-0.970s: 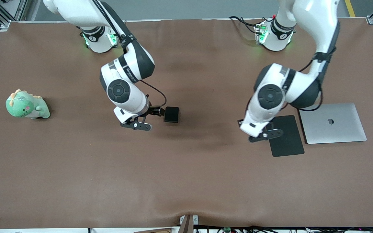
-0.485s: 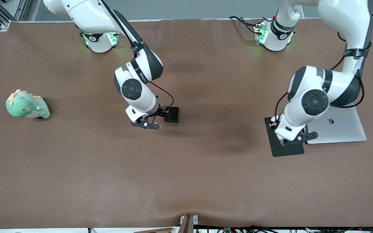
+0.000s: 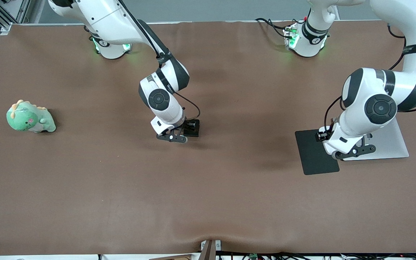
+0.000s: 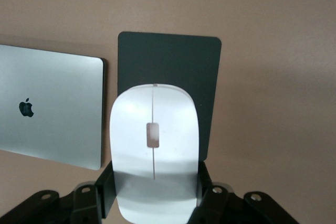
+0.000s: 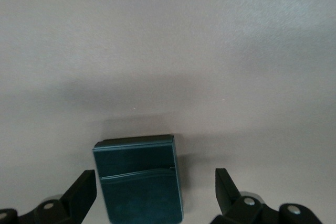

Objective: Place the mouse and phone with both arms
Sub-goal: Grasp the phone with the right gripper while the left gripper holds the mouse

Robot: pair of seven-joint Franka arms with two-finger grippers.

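The left pincer point(image 3: 341, 148) hangs over the seam between the black mouse pad point(image 3: 312, 153) and the silver laptop point(image 3: 392, 144), pinching the white mouse point(image 4: 154, 153) between its fingers. Farther from the front camera, mid-tabletop point(image 3: 208, 187), the right pincer point(image 3: 185, 132) sits low with fingers point(image 5: 81, 192) spread on either side of the black phone point(image 5: 139, 177), which lies flat between them, touching neither.

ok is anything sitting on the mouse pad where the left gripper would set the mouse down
Nothing visible does. The left gripper holds the mouse in the air over the mouse pad, whose black surface shows bare in the left wrist view. The laptop lies beside the pad, not on it.
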